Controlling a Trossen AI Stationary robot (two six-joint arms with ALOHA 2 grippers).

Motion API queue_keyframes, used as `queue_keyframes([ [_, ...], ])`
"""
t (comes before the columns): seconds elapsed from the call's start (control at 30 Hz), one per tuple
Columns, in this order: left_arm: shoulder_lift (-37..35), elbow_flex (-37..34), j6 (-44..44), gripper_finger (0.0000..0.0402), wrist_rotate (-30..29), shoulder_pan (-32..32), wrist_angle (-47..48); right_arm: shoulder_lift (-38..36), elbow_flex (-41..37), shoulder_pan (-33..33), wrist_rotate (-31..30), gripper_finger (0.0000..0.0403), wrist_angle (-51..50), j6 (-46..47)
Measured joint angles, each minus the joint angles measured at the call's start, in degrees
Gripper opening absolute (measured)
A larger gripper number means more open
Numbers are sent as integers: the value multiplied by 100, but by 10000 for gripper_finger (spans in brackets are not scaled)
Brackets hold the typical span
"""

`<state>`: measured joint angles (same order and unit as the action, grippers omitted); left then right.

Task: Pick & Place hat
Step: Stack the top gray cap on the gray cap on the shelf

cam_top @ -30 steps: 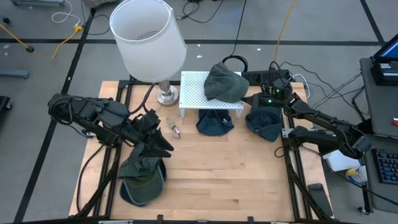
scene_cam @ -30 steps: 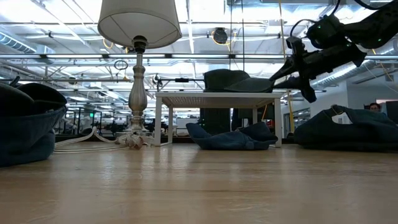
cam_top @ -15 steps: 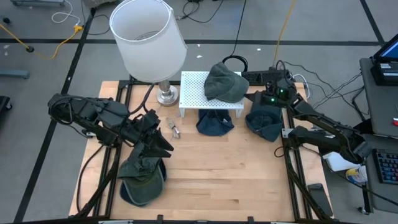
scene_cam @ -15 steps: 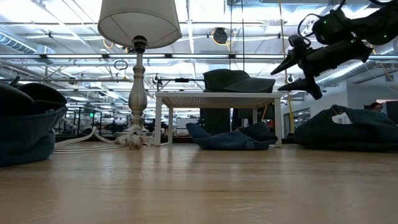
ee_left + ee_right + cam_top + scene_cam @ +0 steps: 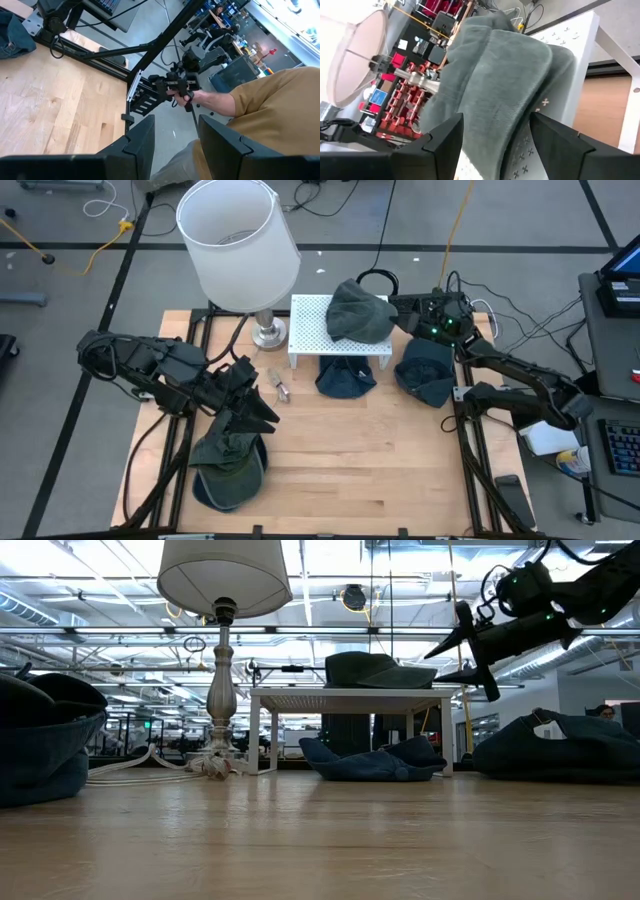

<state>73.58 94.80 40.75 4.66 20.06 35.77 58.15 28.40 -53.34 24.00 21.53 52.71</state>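
Note:
A grey-green hat (image 5: 356,311) lies on the white perforated shelf (image 5: 310,330) at the table's far middle; it also shows in the low view (image 5: 375,671) and in the right wrist view (image 5: 495,85). My right gripper (image 5: 408,306) is open, level with the hat and just right of its brim (image 5: 455,652), touching nothing. My left gripper (image 5: 258,416) is open and empty (image 5: 175,137), hovering over a second green hat (image 5: 230,460) that lies on the table at the near left.
A blue hat (image 5: 345,378) lies under the shelf, and another blue hat (image 5: 425,375) lies to its right. A lamp with a white shade (image 5: 238,245) stands at the far left. A small bundled cord (image 5: 279,386) lies beside its base. A person shows beyond the table (image 5: 250,115).
My right gripper was shut on the hat's brim, then opened and let go. It drew back to the right and rose a little, then went toward the far edge. The hat stays on the shelf.

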Motion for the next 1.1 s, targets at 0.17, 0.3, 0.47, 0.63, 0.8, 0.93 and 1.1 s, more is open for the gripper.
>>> queue_keyframes([
  [0.17,2,-2,4,154,-2,1,0,410,-2,-38,57,217,301,-97],
  [0.3,2,-2,107,154,-2,2,0,413,0,-274,489,217,524,45],
  [0.47,2,-2,142,154,-1,2,0,106,0,-511,779,215,128,62],
  [0.63,0,-1,139,154,-2,1,0,-316,0,-706,771,215,-735,-144],
  [0.8,2,-2,15,154,-2,2,0,-710,0,-743,592,215,-560,-185],
  [0.93,1,-2,-82,154,-2,2,0,-754,181,-486,617,215,162,-368],
  [1.1,2,-2,-153,154,-2,-7,0,-490,882,134,580,215,148,-1808],
])
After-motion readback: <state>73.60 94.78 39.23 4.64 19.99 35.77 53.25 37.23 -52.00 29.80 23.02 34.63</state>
